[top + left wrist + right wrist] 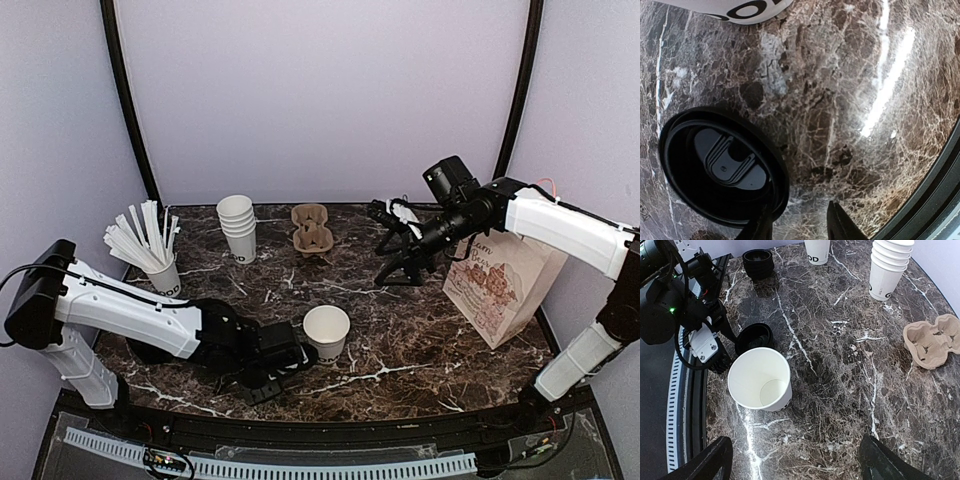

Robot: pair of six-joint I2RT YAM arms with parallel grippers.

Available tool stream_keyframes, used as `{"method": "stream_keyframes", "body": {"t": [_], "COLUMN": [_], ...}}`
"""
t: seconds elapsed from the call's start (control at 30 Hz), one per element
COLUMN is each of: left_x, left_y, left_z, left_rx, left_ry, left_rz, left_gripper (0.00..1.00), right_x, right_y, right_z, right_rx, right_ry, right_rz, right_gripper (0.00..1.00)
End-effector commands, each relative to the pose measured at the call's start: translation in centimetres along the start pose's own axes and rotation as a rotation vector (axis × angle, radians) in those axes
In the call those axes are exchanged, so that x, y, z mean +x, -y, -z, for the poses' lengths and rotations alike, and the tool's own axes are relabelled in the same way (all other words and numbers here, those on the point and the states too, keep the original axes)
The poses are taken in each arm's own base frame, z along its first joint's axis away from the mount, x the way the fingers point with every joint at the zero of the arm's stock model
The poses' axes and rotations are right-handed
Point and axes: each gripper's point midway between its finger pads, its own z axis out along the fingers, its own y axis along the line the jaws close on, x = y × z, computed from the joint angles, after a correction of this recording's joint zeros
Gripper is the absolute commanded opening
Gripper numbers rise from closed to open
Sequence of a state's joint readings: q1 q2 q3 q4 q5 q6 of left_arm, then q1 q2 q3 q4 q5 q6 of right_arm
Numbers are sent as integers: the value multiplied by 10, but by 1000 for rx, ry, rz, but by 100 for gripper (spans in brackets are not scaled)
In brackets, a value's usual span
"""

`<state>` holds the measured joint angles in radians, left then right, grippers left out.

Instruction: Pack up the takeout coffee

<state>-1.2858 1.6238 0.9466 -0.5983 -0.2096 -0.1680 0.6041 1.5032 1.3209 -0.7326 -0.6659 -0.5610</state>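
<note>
The takeout coffee cup (326,331), white with black lettering, stands upright and open at the front middle of the table; its inside (760,382) looks empty. Its round black lid (722,167) lies upside down on the marble just left of the cup (754,337). My left gripper (283,358) is low beside the lid. Its jaws (800,227) are open with only bare marble between them, and one fingertip (757,225) overlaps the lid's rim. My right gripper (400,245) hangs high at the back right, open wide and empty (797,465).
A stack of nested white cups (238,226) and a cup of wrapped straws (150,255) stand at the back left. A cardboard cup carrier (311,229) lies at the back middle. A printed paper bag (500,285) stands at the right. A stack of black lids (758,263) sits behind the left arm.
</note>
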Motion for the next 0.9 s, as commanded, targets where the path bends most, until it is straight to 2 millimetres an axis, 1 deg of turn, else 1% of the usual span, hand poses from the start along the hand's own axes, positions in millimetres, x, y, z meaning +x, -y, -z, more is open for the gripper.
{"method": "stream_keyframes", "body": {"t": [0.0,0.07,0.1,0.2,0.37,0.47,0.6,0.77,0.87], "left_x": [-9,-13,-13,-9,-10,-7,-10,-16,-19], "left_y": [-7,-14,-20,-26,-18,-17,-16,-16,-16], "left_z": [16,21,20,13,5,-3,-8,-9,-4], "left_rx": [0,-4,-10,10,70,69,69,65,73], "left_ry": [77,101,96,55,35,9,10,26,47], "left_rz": [-4,8,23,51,41,27,12,1,2], "left_gripper": [41,42,42,42,39,36,32,31,33], "right_x": [-7,-8,-8,-10,-8,-7,-5,-4,-3], "right_y": [-5,-4,-5,-4,-3,-4,-4,-3,-3], "right_z": [0,0,0,0,0,0,-1,-1,-2], "right_rx": [-15,-17,-20,-21,-15,-11,-10,-8,-10], "right_ry": [29,31,33,35,27,25,21,20,19], "right_rz": [7,6,7,5,6,8,5,3,1], "right_gripper": [89,89,89,89,89,89,89,89,89]}}
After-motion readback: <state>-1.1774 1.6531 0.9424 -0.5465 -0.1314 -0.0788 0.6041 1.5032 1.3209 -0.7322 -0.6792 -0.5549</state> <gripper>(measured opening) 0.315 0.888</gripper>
